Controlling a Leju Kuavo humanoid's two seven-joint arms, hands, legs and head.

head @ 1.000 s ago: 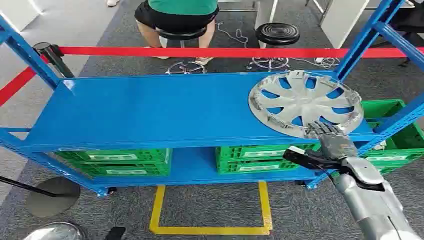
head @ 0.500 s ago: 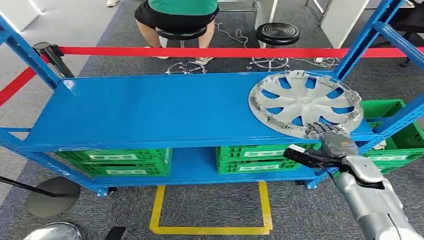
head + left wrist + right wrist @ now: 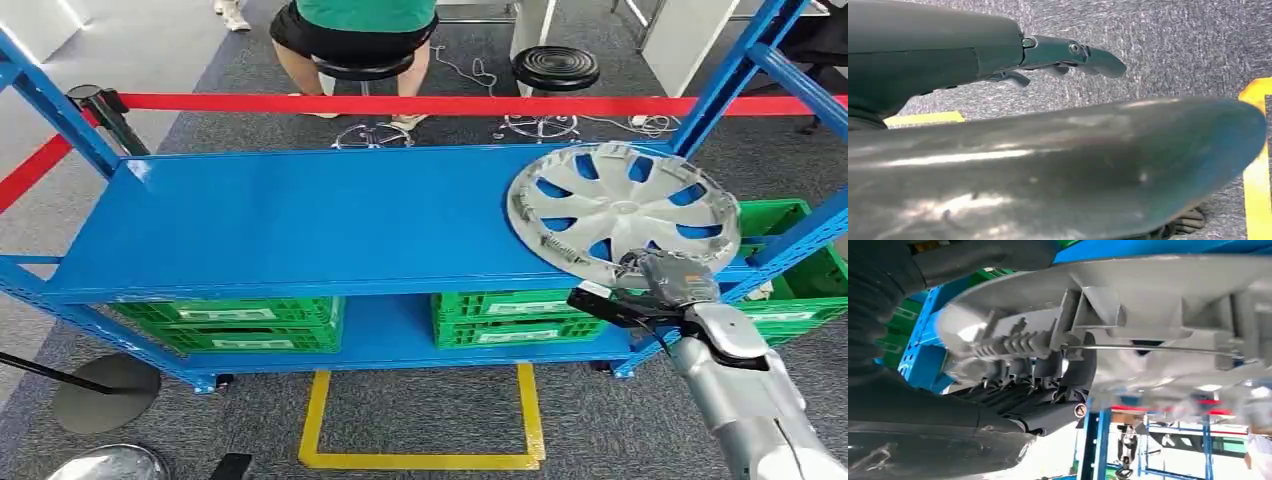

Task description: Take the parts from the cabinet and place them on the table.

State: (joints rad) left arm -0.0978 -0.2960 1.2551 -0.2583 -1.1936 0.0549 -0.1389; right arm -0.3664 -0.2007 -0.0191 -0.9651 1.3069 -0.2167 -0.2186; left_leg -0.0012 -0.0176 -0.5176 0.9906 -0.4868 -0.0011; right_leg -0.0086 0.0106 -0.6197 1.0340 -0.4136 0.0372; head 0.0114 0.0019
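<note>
Since the earlier frames the hubcap (image 3: pixel 622 212) is sitting higher and farther right, its near rim lifting off the blue shelf (image 3: pixel 300 225) and its far edge nearing the right upright post (image 3: pixel 728 80). Nearest, the right hand (image 3: pixel 668 277) is gripping the hubcap's near rim, fingers (image 3: pixel 1048 407) curling over the ribbed clips of its upper side. The left hand (image 3: pixel 1063 55) is hanging over grey carpet with extended fingers, holding nothing. The hubcap is a silver plastic disc with spoke-like cutouts; being round, it is showing no long axis, and its face is tilting upward toward the camera. Left of it, the smooth shelf top is lying bare. Below, green crates (image 3: pixel 515 315) are sitting; beyond, a red barrier tape (image 3: pixel 400 103) is running across.
</note>
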